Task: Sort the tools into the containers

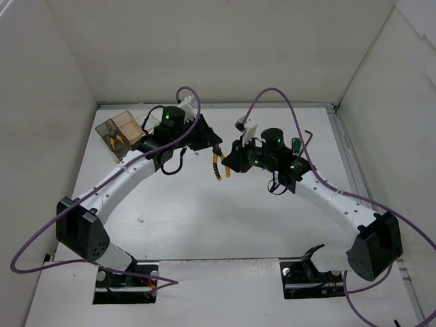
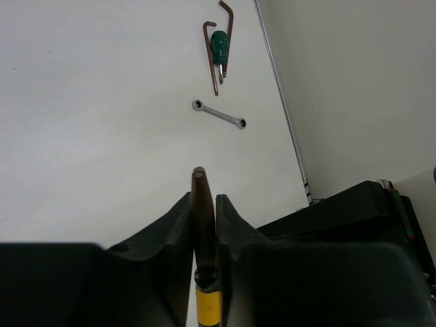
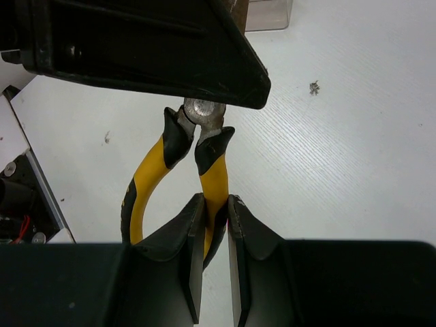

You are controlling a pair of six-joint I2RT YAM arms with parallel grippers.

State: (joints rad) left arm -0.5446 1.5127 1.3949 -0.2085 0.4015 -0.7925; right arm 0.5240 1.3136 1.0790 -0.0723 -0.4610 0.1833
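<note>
sharing one load: organiser tray (image 1: 129, 122) sits far left, well apart from the yellow-handled pliers (image 3: 214, 174), which are held between both arms. left gripper (image 2: 204, 199) is clamped tight on the pliers' metal nose; right gripper (image 3: 216, 199) is pinched on one handle only. risk: if either arm pulls before the other lets go, it's a tug-of-war. on that single-handle grip the pliers could swing open, pivot or slip out and drop short of the tray.
</note>
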